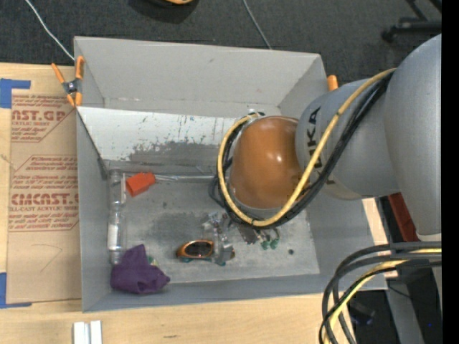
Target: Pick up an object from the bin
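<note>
Though the tool (222,239) sits low in the bin (93,192), just beside a small orange-and-black oval thing (196,249) at the lower middle of its floor, I cannot tell whether it's open or closed

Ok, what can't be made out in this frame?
Camera view:
- Bin floor beneath the orange wrist cover: hidden by the arm.
- Gripper: partly under the cover, in clutter.
- Orange-rimmed dark oval beside it: too small to identify.
- Green bits: half covered by the wrist.
</note>
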Robot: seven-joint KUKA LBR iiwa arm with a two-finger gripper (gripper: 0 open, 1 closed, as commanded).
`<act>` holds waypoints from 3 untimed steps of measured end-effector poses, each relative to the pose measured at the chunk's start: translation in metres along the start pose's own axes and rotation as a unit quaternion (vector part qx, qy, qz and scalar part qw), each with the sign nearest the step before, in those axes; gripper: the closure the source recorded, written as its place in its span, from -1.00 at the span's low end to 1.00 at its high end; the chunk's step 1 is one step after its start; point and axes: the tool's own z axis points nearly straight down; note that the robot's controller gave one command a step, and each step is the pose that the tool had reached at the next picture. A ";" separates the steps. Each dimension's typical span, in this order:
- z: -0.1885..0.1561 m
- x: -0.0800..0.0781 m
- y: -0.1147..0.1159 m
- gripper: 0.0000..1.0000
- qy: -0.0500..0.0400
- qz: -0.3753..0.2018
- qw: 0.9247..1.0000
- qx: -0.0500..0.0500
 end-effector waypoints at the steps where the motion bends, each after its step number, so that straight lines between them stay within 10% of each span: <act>1: -0.010 -0.001 0.000 1.00 -0.001 0.000 1.000 0.000; 3: -0.044 0.001 0.001 1.00 0.002 0.000 1.000 0.000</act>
